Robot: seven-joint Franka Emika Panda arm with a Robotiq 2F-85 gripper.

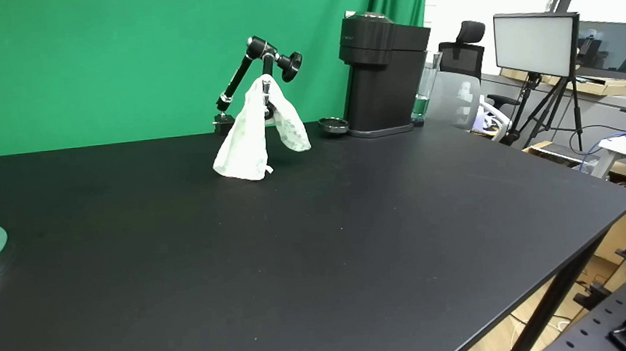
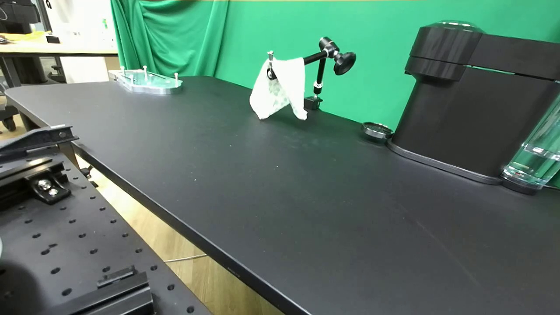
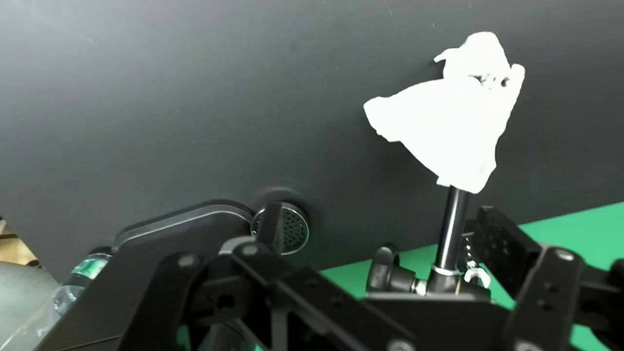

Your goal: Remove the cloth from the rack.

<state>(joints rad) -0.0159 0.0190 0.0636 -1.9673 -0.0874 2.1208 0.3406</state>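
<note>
- The white cloth hangs draped over the rack, a black jointed arm; in an exterior view it sits above the middle of the frame, left of centre.
- In the wrist view the cloth is at the upper right, with a bare black rod of the rack running down from its lower end.
- Nothing of the removal looks done: the cloth is on the rack, and only the rack holds it.
- The jaws, along the bottom of the wrist view, stand well apart and grip nothing; neither exterior view shows them.
- Left to do, as I judge it: reach the cloth, pinch a fold, lift it clear of the metal pin at the rack's end, where it might snag, and set it down.
- Farther out on the black counter, right of the cloth in both exterior views, the small round dish and the coffee machine seem to have no part in this.
</note>
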